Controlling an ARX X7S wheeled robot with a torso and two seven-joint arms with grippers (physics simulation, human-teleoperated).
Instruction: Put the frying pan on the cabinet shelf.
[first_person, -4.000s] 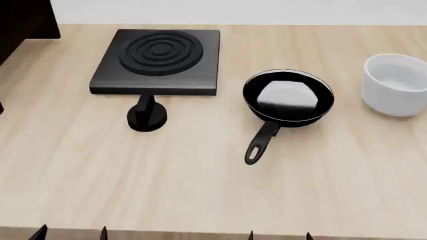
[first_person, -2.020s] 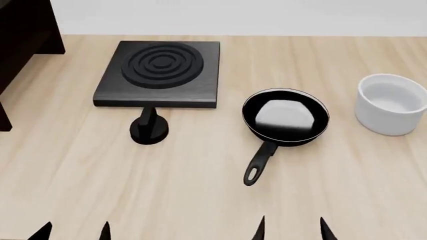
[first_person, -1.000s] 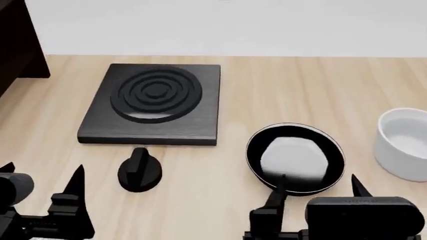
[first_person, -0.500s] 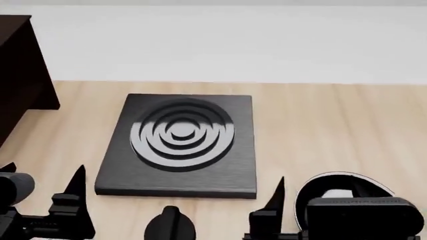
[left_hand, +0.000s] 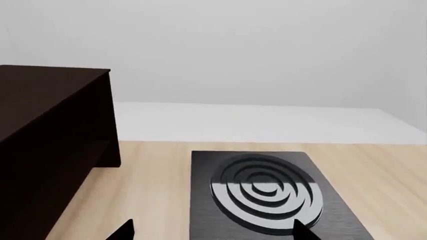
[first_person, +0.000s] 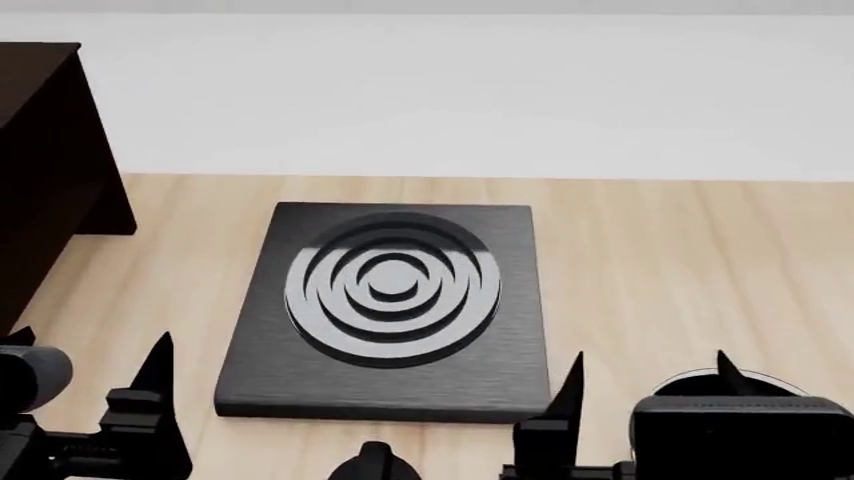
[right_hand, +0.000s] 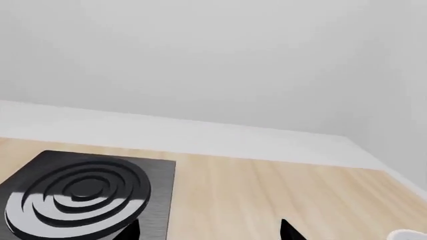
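Black ringed stove plate (first_person: 387, 305); dark-brown cabinet (left_hand: 47, 140).

Left gripper (first_person: 91, 365): matte black, two thin pointed fingers (first_person: 159, 362) like tapered blades on a blocky black base, with a grey cylinder beside it. Right gripper (first_person: 650, 378): same black pointed fingers (first_person: 573, 378), plus a rounded black box housing with faint embossed lettering. No cables or screws visible.
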